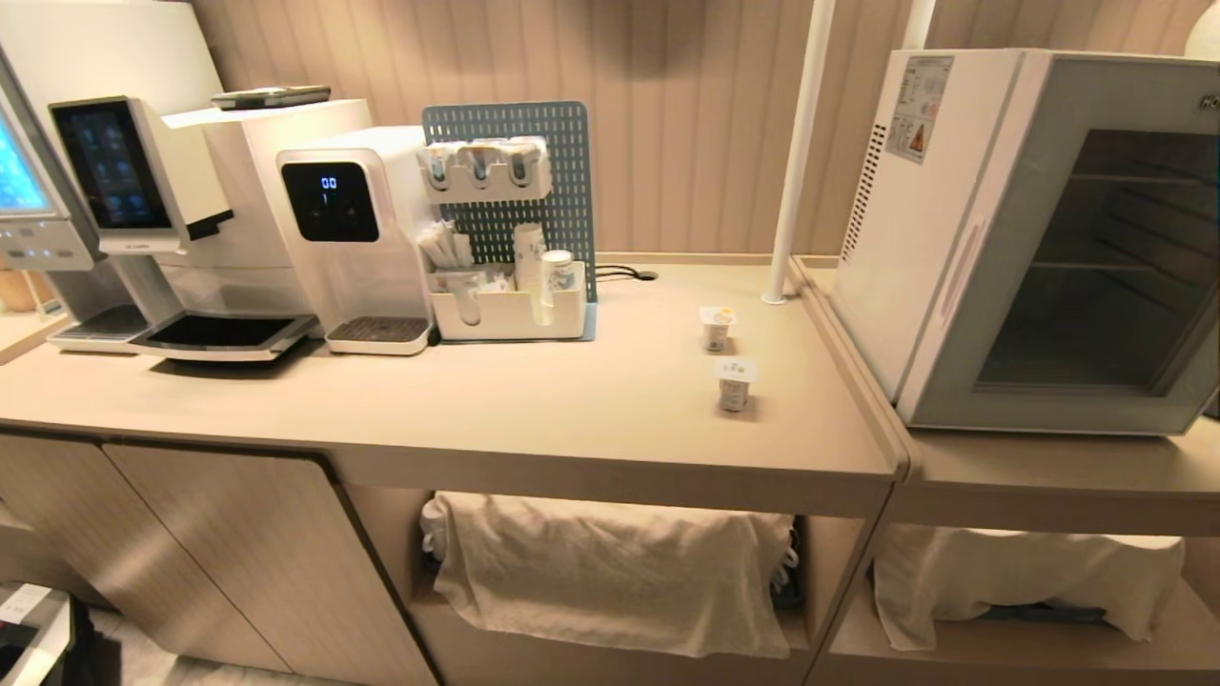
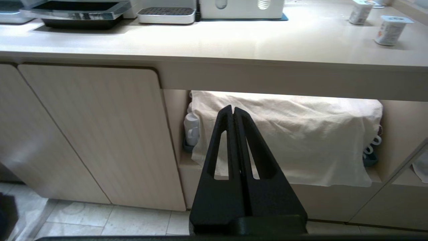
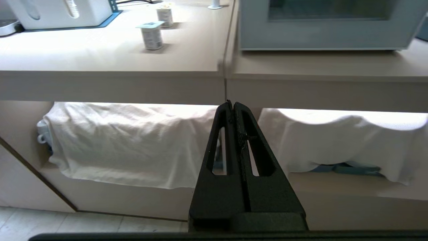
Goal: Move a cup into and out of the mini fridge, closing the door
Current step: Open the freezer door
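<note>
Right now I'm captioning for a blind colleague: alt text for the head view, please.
A white mini fridge stands at the right, its glass door shut; two small sealed cups stand on the beige counter beside drinks machines.

Bare counter [image 1: 534, 400] fronts the mini fridge [image 1: 953, 229]; its door [image 1: 1096, 276] looks shut.

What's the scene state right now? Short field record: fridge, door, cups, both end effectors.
fridge: mini fridge on the lower counter, right of the main counter
door: door closed
cups: near cup and far cup, both upright, sealed, on the main counter, apart
left end effector: left end effector shut, empty, below counter height
right end effector: right end effector shut, empty, below counter height
</note>
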Controlling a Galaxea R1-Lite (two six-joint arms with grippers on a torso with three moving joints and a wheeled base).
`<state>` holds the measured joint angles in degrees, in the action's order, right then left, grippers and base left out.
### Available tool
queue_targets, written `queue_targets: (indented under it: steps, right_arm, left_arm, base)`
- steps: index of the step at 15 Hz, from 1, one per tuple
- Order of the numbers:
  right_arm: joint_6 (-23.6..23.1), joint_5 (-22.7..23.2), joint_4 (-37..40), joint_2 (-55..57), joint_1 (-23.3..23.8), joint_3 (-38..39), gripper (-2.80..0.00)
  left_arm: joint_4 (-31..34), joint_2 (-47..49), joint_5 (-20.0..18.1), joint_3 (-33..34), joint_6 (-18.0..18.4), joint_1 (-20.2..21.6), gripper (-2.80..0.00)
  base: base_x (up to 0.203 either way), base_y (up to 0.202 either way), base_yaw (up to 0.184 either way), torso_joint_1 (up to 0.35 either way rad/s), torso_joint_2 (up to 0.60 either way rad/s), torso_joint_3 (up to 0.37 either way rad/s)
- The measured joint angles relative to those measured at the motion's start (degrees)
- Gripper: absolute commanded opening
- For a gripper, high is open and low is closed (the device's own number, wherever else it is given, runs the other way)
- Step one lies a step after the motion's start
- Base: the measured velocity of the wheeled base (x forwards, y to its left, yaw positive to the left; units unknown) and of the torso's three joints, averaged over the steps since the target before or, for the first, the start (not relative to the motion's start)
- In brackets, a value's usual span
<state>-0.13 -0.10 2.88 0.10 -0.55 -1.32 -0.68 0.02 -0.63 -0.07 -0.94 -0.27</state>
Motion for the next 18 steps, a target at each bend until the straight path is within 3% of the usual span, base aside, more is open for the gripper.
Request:
queue_targets:
  steps: [9, 18]
  right_arm:
    - [-0.02, 0.07, -0.03, 0.00, 0.04, 0.00, -2.80]
    - [0.00, 0.01, 0.04, 0.00, 0.04, 0.00, -2.80]
  left_arm:
    - [0.00, 0.00, 0.06, 0.00, 0.00, -0.04, -2.80]
    - [0.00, 0.00, 0.00, 0.00, 0.01, 0.00, -2.80]
  base:
    - [0.000, -0.014, 0.001, 0.000, 0.00, 0.000]
    - [0.000, -0.188, -0.001, 0.004, 0.00, 0.002]
